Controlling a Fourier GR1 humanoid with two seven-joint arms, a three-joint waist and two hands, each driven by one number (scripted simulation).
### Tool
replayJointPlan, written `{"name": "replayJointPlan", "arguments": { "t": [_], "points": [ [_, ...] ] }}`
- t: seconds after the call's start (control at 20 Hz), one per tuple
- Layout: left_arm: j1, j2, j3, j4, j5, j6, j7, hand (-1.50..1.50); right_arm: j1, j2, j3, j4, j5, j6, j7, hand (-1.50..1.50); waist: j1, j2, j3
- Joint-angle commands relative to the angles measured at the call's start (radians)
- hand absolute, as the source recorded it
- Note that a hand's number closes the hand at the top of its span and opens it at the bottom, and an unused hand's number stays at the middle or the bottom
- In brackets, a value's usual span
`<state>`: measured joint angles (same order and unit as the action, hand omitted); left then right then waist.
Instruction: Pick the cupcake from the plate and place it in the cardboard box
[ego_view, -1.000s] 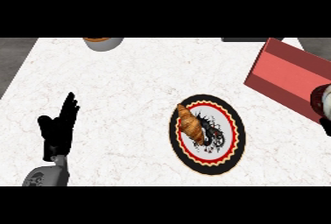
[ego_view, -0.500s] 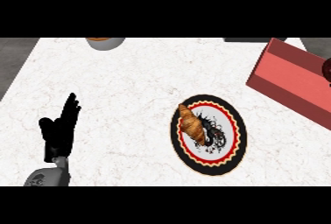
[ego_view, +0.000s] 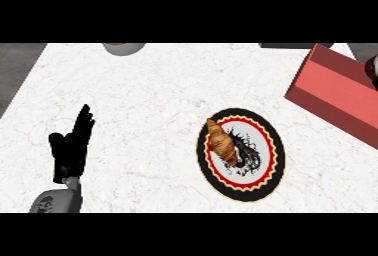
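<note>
The white marble-veined counter top (ego_view: 162, 90) is matt and smooth. The round black-rimmed ceramic plate (ego_view: 277, 150) is smooth. The golden-brown crescent pastry (ego_view: 221, 142) has a ridged, flaky crust. The red flat-sided box (ego_view: 336, 90) is matt, possibly card.

Bright, even light across my counter (ego_view: 162, 100); my left hand (ego_view: 70, 147) a flat black shape, little shading; box (ego_view: 332, 92) side face darker than its top

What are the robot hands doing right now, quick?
Left robot hand: open, holding nothing.
Right robot hand: only a sliver at the right edge, cannot be told.
</note>
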<state>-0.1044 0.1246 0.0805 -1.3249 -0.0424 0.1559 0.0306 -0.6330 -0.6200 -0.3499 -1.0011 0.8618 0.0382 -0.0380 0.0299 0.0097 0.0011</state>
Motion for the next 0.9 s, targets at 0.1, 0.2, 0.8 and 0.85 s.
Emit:
{"name": "replayJointPlan", "arguments": {
  "t": [0.1, 0.2, 0.8, 0.85],
  "points": [
    [0.007, 0.004, 0.007, 0.004, 0.015, -0.021, -0.018, 0.0, -0.106, -0.008, -0.051, 0.372, 0.012, -0.127, -0.076, 1.5, 0.009, 0.004, 0.001],
    [-0.001, -0.009, -0.006, 0.007, 0.0, -0.006, -0.01, 0.0, -0.143, 0.004, -0.08, 0.455, -0.018, -0.127, -0.09, -1.5, 0.016, 0.006, 0.001],
    [0.009, -0.013, -0.015, -0.031, -0.005, -0.003, 0.007, 0.0, -0.186, -0.036, -0.334, 0.638, -0.327, 0.0, -0.495, -1.5, 0.011, 0.006, 0.004],
    [0.01, 0.006, 0.003, -0.003, -0.005, -0.005, -0.013, 0.0, -0.18, -0.065, -0.36, 0.641, -0.366, 0.079, -0.532, -1.5, -0.002, 0.004, 0.003]
  ]
}}
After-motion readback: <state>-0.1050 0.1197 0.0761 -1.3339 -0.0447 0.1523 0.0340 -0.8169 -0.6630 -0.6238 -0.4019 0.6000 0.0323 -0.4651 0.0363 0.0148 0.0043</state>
